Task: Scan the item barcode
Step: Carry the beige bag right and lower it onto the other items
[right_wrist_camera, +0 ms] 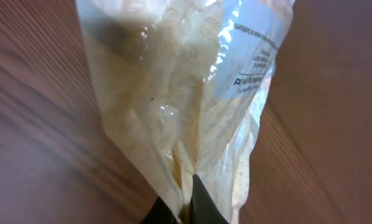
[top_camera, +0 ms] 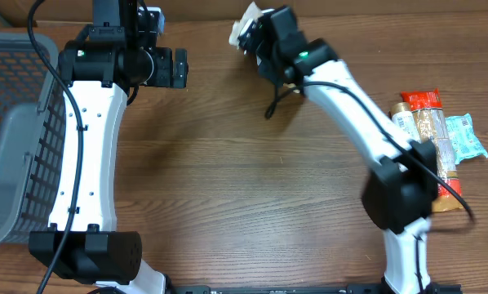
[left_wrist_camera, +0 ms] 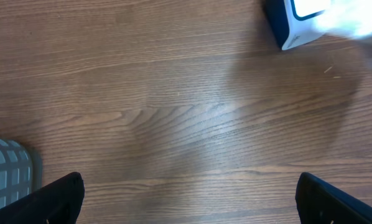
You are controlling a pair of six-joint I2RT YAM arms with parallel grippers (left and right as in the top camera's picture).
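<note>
You have the clear bag (right_wrist_camera: 186, 93) pinched tight in the right gripper (right_wrist_camera: 186, 205) at the far middle of the table (top_camera: 244, 163), left gripper (top_camera: 181, 67) spread wide, empty; pickup done, scan likely done.

Left gripper (top_camera: 179, 68), jaws wide apart, right gripper (right_wrist_camera: 186, 208), jaws pinched

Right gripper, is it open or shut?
Shut. The right gripper pinches the lower edge of the clear plastic bag, fingertips together.
</note>
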